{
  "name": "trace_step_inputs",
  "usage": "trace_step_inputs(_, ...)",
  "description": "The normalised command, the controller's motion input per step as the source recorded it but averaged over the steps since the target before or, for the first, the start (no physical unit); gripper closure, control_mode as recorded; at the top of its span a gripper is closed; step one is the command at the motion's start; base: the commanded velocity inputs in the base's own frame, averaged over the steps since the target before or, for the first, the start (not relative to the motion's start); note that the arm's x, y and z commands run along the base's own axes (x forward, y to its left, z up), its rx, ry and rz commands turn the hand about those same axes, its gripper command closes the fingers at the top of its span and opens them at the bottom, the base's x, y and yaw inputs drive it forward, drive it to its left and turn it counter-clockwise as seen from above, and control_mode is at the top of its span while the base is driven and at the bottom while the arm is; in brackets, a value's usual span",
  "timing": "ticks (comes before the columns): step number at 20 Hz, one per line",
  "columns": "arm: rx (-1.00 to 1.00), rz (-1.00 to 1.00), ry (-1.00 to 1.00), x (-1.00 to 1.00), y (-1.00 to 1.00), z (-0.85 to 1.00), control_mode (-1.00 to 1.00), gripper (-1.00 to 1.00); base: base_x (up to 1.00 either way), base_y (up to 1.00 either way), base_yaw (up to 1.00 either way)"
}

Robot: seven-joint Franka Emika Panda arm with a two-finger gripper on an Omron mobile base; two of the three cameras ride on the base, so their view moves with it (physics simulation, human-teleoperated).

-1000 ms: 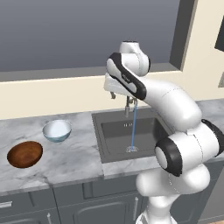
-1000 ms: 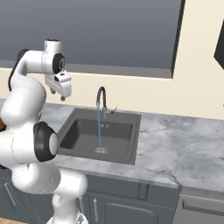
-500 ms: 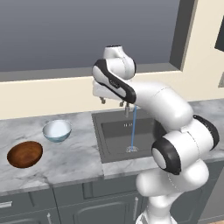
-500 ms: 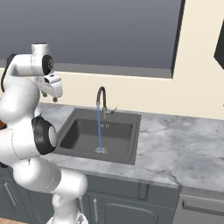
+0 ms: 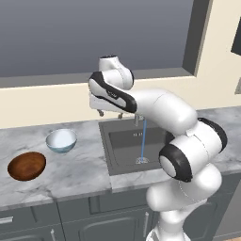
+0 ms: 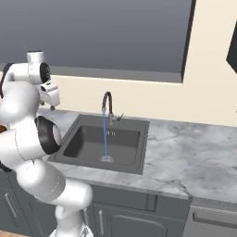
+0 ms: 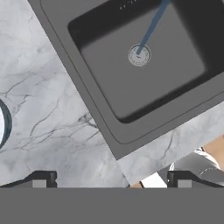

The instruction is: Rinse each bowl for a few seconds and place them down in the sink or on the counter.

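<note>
Claw (image 5: 109,113): one, jaws spread wide, nothing between them, nothing held. It hangs in the air above the table (image 5: 80,172), over the strip of stone at the left rim of the sink (image 5: 123,155), pointing downward. In the hand view the two dark fingertips (image 7: 40,178) stand far apart at the bottom edge, with bare marbled stone below them and the sink's near corner between them.

Sink: one, dark grey, rectangular, set into the table. One round drain (image 7: 139,55) in its floor. One dark curved faucet (image 6: 107,104) at its back rim. One thin blue stream of water (image 6: 105,137) runs from the spout straight down onto the drain.

Bowls: two, both on the table left of the sink, both upright, apart from each other and well clear of the claw.
- Pale blue-white bowl (image 5: 61,140): the nearer one to the sink, toward the back of the table. Its edge shows as a curved sliver at the left border of the hand view (image 7: 3,124).
- Dark reddish-brown bowl (image 5: 27,166): further left and nearer the front edge of the table.

Table: light grey-white marbled stone, runs on both sides of the sink; dark grey cabinet fronts (image 5: 75,221) beneath.

Writing, brands, labels: none legible on any item.
</note>
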Motion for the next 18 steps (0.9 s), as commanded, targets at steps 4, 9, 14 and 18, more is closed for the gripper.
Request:
trace_step_inputs(4,0.0,0.01,0.0,0.26,0.33,-0.31,-1.0,-1.0,0.0,0.0,0.0)
trace_step_inputs(9,0.0,0.01,0.0,0.2,0.3,-0.14,-1.0,-1.0,0.0,0.0,0.0)
trace_step_inputs(14,0.0,0.01,0.01,0.15,0.32,-0.12,-1.0,-1.0,0.0,0.0,0.0)
trace_step_inputs(18,0.0,0.01,0.04,0.13,0.35,-0.22,-1.0,-1.0,0.0,0.0,0.0)
